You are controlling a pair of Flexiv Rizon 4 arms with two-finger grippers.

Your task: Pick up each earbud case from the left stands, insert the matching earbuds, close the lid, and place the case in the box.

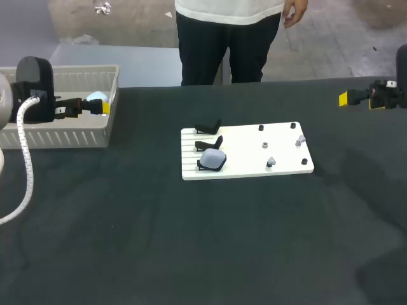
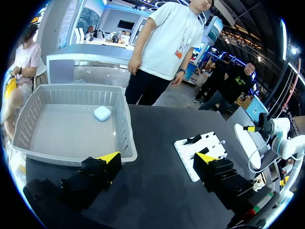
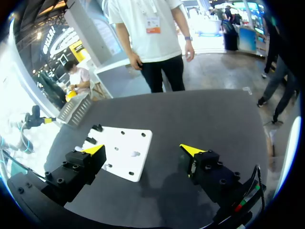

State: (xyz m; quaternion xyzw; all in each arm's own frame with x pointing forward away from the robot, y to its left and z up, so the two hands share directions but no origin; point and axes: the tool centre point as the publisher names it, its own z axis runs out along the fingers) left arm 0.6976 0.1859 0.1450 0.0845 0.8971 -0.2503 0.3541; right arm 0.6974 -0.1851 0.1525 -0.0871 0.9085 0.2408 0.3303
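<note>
A white board (image 1: 245, 143) lies mid-table. Along its left side stand three black stands; the nearest one carries a pale earbud case (image 1: 213, 159), the two behind it (image 1: 208, 127) are bare. Small earbuds (image 1: 271, 162) sit on pegs at the board's right. A second white case (image 2: 102, 113) lies in the grey basket (image 2: 71, 152). My left gripper (image 1: 102, 107) hangs open over the basket's right wall, with nothing between its fingers (image 2: 159, 160). Far right, beyond the board, my right gripper (image 1: 343, 98) is open and empty (image 3: 143, 150), with the board (image 3: 121, 143) ahead of it.
The basket (image 1: 63, 136) stands at the table's back left. Black tabletop (image 1: 203, 241) spreads in front of the board and to its right.
</note>
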